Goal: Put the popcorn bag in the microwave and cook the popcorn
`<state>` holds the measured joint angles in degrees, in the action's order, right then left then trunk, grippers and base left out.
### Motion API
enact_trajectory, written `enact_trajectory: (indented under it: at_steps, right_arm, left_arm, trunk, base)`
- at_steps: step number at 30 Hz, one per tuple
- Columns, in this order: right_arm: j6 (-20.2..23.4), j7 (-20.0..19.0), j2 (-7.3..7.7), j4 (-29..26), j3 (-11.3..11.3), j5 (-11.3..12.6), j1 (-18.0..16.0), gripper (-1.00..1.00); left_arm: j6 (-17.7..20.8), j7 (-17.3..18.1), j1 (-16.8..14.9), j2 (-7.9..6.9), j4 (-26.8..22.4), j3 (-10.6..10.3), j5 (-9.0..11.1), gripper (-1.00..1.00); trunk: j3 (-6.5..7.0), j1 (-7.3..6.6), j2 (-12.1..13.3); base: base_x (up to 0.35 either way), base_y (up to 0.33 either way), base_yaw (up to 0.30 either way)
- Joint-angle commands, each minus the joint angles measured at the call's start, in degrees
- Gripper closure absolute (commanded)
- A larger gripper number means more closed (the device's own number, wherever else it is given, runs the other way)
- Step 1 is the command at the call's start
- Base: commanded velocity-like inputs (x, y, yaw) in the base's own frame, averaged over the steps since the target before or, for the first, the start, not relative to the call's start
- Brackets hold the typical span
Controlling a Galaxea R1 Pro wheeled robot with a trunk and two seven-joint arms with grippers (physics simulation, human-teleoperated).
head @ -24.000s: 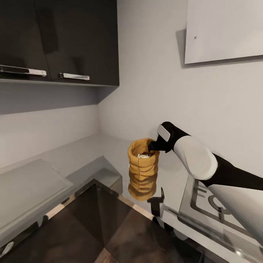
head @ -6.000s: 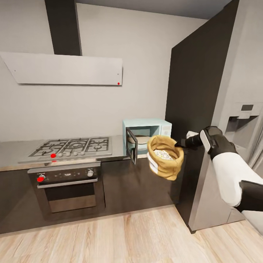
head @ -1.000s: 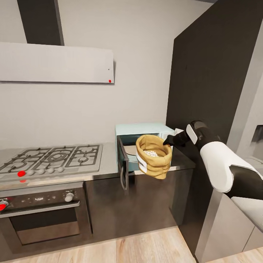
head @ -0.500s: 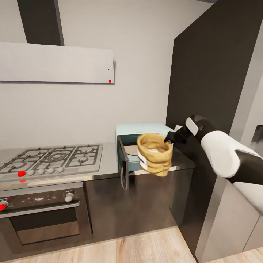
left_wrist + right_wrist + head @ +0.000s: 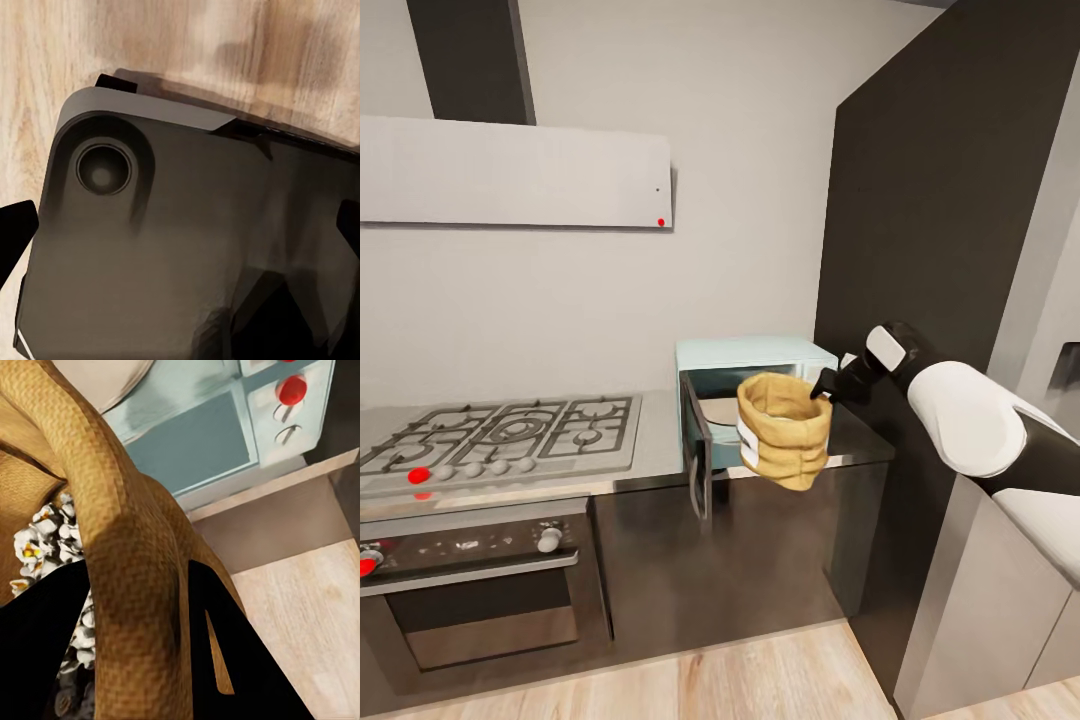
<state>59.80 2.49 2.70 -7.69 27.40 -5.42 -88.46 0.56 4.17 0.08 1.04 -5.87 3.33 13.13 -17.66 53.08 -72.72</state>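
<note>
Your left gripper [image 5: 180, 225] looks down at the robot's dark base [image 5: 150, 247] and wood floor [image 5: 225, 45]; you cannot tell whether its fingers are parted. The microwave [image 5: 755, 400] stands door-open on the countertop [image 5: 650, 455], ready for loading. Just before it, your right gripper [image 5: 822, 386] pinches the popcorn bag [image 5: 783, 430] by its rolled rim, one finger [image 5: 45, 652] inside, so the tan, wrinkled sack hangs upright with the popcorn [image 5: 45, 547] inside.

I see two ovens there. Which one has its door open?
The small pale blue microwave on the countertop: its dark door swings out toward the room. The larger steel oven under the gas hob has its door shut.
</note>
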Motion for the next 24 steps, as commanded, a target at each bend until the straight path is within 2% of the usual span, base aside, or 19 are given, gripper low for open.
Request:
enact_trajectory:
  at_steps: [1,5,10,12,14,15,16,17,18,19,21,24]
  right_arm:
    - [0.20,0.06,-0.04,-0.04,0.54,-0.47,-0.05,1.00]
    - [0.20,0.16,-0.92,-0.12,0.47,-0.47,-0.05,1.00]
    - [0.20,0.23,-1.31,-0.13,0.57,-0.47,-0.05,1.00]
    - [0.20,0.23,-2.39,-0.20,0.82,-0.47,-0.06,1.00]
    - [0.20,1.07,-3.56,-0.37,2.93,-0.47,-0.05,1.00]
    - [0.20,2.47,-3.87,-0.62,5.27,-0.47,-0.05,1.00]
    - [0.20,4.26,-4.02,-0.85,8.38,-0.47,-0.05,1.00]
    - [0.20,7.03,-4.12,-1.03,13.04,-0.47,-0.05,1.00]
    - [0.20,9.74,-4.16,-1.10,16.17,-0.51,-0.05,1.00]
    - [0.20,12.04,-4.17,-1.14,18.20,-0.53,-0.05,1.00]
    - [0.20,14.06,-4.14,-1.22,19.83,-0.55,-0.05,1.00]
    - [0.20,14.81,-4.03,-1.27,20.35,-0.57,-0.05,1.00]
  left_arm:
    - [0.06,0.23,0.01,0.01,-0.07,0.32,0.24,-1.00]
    - [0.09,0.23,0.01,0.01,-0.09,0.31,0.24,-1.00]
    - [0.06,0.23,0.01,0.01,-0.10,0.34,0.24,-1.00]
    - [0.06,0.23,0.01,0.01,-0.11,0.31,0.25,-1.00]
    - [0.08,0.23,0.01,0.01,-0.11,0.34,0.26,-1.00]
    - [0.09,0.23,0.01,0.01,-0.11,0.32,0.24,-1.00]
    - [0.07,0.23,0.01,0.01,-0.11,0.34,0.24,-1.00]
    - [0.06,0.23,0.01,0.01,-0.11,0.35,0.23,-1.00]
    - [0.06,0.23,0.01,0.01,-0.11,0.33,0.23,-1.00]
    - [0.06,0.23,0.01,0.01,-0.11,0.33,0.23,-1.00]
    - [0.06,0.23,0.01,0.01,-0.11,0.34,0.24,-1.00]
    - [0.08,0.23,0.01,0.01,-0.11,0.35,0.23,-1.00]
  trunk:
    - [-0.06,0.00,-0.04]
    - [-0.06,0.00,-0.04]
    - [-0.06,0.00,-0.04]
    - [-0.06,0.00,-0.04]
    - [-0.06,0.00,-0.04]
    - [-0.06,0.00,-0.04]
    - [-0.06,0.00,-0.04]
    - [-0.06,0.00,-0.04]
    - [-0.06,0.00,-0.04]
    - [-0.06,0.00,-0.04]
    - [-0.06,0.00,-0.04]
    - [-0.06,0.00,-0.04]
  base:
    - [0.000,0.000,0.000]
    - [0.000,0.000,0.000]
    - [0.000,0.000,0.000]
    - [0.000,0.000,0.000]
    - [0.000,0.000,0.000]
    - [0.000,0.000,0.000]
    - [0.000,0.000,0.000]
    - [0.000,0.000,0.000]
    - [0.000,0.000,0.000]
    - [0.000,0.000,0.000]
    - [0.000,0.000,0.000]
    - [0.000,0.000,0.000]
